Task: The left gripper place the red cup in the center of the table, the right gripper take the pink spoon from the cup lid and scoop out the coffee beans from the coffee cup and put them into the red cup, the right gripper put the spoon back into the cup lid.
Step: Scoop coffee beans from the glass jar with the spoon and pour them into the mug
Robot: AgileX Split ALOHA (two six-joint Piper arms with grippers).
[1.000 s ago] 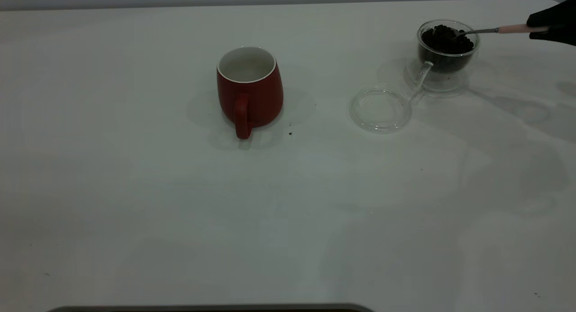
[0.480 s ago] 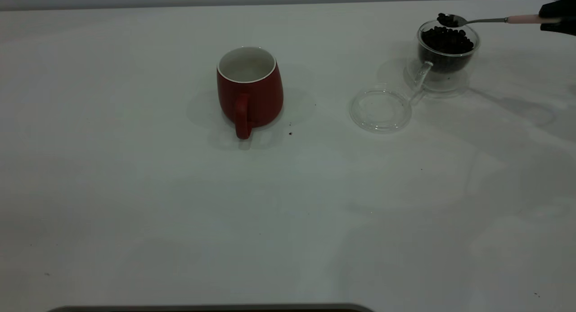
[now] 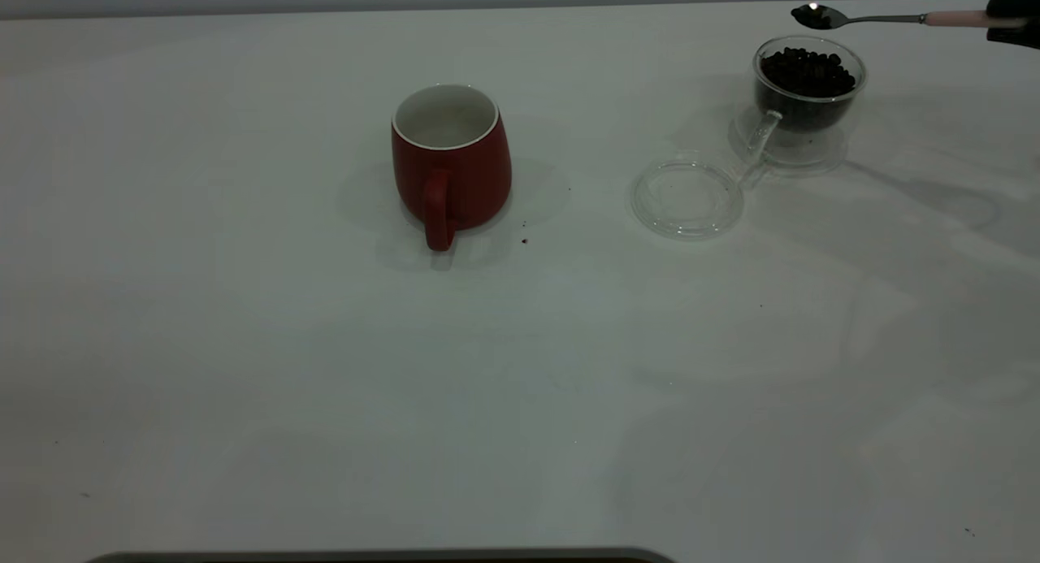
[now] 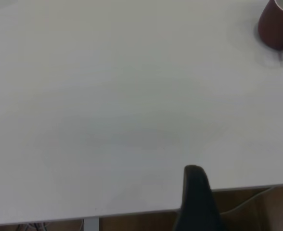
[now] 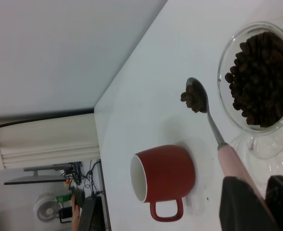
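Note:
The red cup (image 3: pixel 452 162) stands upright near the middle of the table (image 3: pixel 325 384), handle toward the front; it also shows in the right wrist view (image 5: pixel 165 178) and in the left wrist view (image 4: pixel 277 26). My right gripper (image 3: pixel 1011 19), at the far right edge, is shut on the pink spoon (image 3: pixel 959 18) by its handle. The spoon's bowl (image 5: pixel 197 96) carries a few coffee beans above the coffee cup (image 3: pixel 807 92), which is full of beans (image 5: pixel 262 79). The empty cup lid (image 3: pixel 687 199) lies in front-left of the glass cup. One finger (image 4: pixel 197 197) of my left gripper shows near the table's edge.
A few dark specks (image 3: pixel 524 240) lie on the table to the right of the red cup. A dark strip (image 3: pixel 382 556) runs along the front edge of the exterior view.
The right gripper has lifted the spoon out of the coffee cup with beans in its bowl. It now hangs above the cup's rim. The red cup and lid have not moved.

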